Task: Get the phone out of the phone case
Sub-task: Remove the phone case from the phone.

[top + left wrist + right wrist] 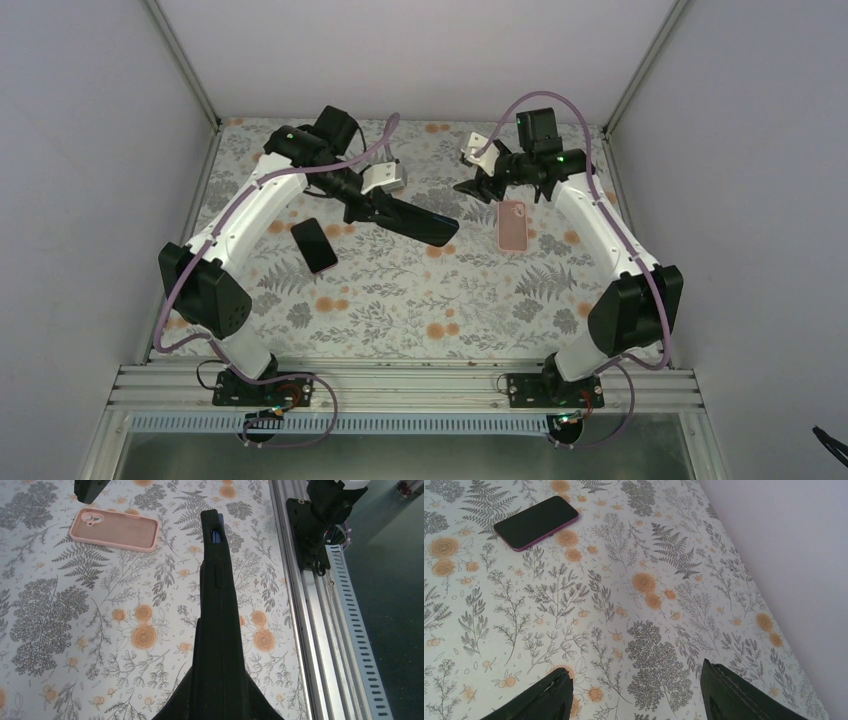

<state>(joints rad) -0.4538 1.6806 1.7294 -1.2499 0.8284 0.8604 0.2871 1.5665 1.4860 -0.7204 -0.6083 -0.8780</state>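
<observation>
Black-screened phone, one, lies bare on the bench, seemingly freed. Your left hand is clenched on one black case, held edgewise aloft for access; its blue sliver is unidentifiable. Your right hand hangs released near one empty pink case.

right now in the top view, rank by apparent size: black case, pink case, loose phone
1. black case: longest, but it is held up, nearer the camera, so this is unsure.
2. pink case and loose phone: they look alike, so no ranking.
</observation>
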